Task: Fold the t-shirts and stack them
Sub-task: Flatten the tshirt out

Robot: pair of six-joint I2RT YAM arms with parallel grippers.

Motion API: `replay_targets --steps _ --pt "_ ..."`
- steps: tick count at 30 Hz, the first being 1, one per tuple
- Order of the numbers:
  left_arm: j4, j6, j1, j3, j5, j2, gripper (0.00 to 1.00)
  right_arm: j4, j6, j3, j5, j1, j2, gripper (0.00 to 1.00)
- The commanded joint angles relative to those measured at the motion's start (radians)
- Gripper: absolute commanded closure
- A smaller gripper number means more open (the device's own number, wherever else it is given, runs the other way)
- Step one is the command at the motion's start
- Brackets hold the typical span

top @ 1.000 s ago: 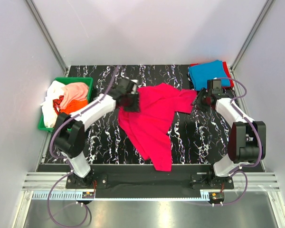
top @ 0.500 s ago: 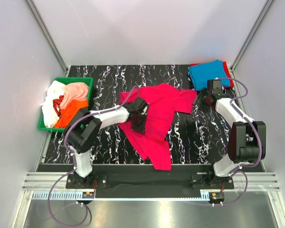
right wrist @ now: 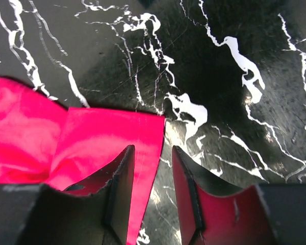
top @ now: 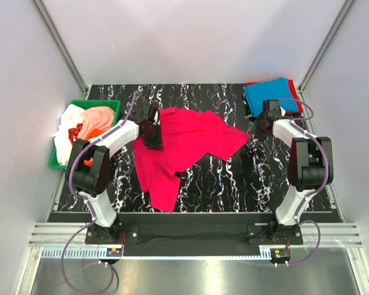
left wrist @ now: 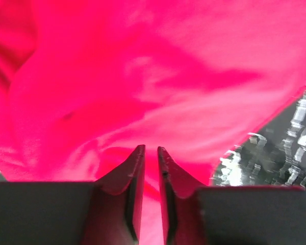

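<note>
The magenta t-shirt (top: 184, 144) lies crumpled and spread across the middle of the marbled table (top: 258, 178). My left gripper (top: 152, 130) sits over its upper left edge. In the left wrist view that gripper (left wrist: 150, 148) has its jaws a narrow gap apart, with pink cloth (left wrist: 158, 76) filling the view below. My right gripper (top: 260, 127) is open at the shirt's right sleeve tip. In the right wrist view the sleeve's (right wrist: 107, 138) edge lies under the left finger of the right gripper (right wrist: 153, 149) and bare table under the other. A folded blue t-shirt (top: 270, 96) rests on a red one (top: 299, 108) at the back right.
A green bin (top: 89, 103) at the left edge of the table holds peach-pink (top: 99, 117), white (top: 64, 138) and orange (top: 89, 145) shirts. Slanted metal frame posts stand at the back corners. The arm bases are at the near edge.
The left gripper swung into the shirt's middle, closed, then pulled back and left, dragging the magenta shirt leftward; its jaws have parted slightly. The right gripper shifted slightly backward.
</note>
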Motion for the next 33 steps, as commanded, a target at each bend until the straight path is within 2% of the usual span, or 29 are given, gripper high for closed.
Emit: replay_targets --steps 1,4,8,11,13,17,18,19,23,29,33 --pt "-0.038 0.065 -0.037 0.050 0.035 -0.081 0.77 0.035 0.024 0.041 -0.006 -0.001 0.023 0.58" --pt "-0.085 0.091 -0.085 0.024 -0.044 -0.150 0.72 0.040 0.027 0.028 -0.004 0.001 0.033 0.56" --pt "-0.101 0.082 -0.164 -0.070 -0.078 -0.254 0.70 0.043 0.016 0.059 -0.006 0.002 0.095 0.57" --pt "-0.116 0.054 -0.267 -0.119 -0.121 -0.309 0.68 0.043 0.010 0.090 -0.020 0.005 0.147 0.58" --pt "-0.118 0.016 -0.335 -0.137 -0.089 -0.332 0.68 0.038 0.010 0.097 -0.003 0.007 0.165 0.59" --pt "-0.121 -0.047 -0.453 -0.195 -0.155 -0.417 0.67 0.032 0.013 0.105 0.019 0.008 0.188 0.61" --pt "-0.125 -0.056 -0.462 -0.203 -0.160 -0.427 0.66 0.025 0.011 0.111 0.022 0.010 0.201 0.63" --pt "-0.136 -0.070 -0.474 -0.211 -0.161 -0.437 0.66 0.017 0.008 0.117 0.014 0.010 0.208 0.75" --pt "-0.153 -0.119 -0.524 -0.277 -0.226 -0.509 0.63 -0.003 -0.016 0.123 0.003 0.012 0.207 1.00" --pt "-0.145 -0.191 -0.612 -0.369 -0.238 -0.552 0.61 -0.087 -0.053 0.136 0.078 0.012 0.135 1.00" --pt "-0.145 -0.219 -0.662 -0.400 -0.258 -0.532 0.59 -0.109 -0.055 0.093 0.129 0.012 0.020 1.00"
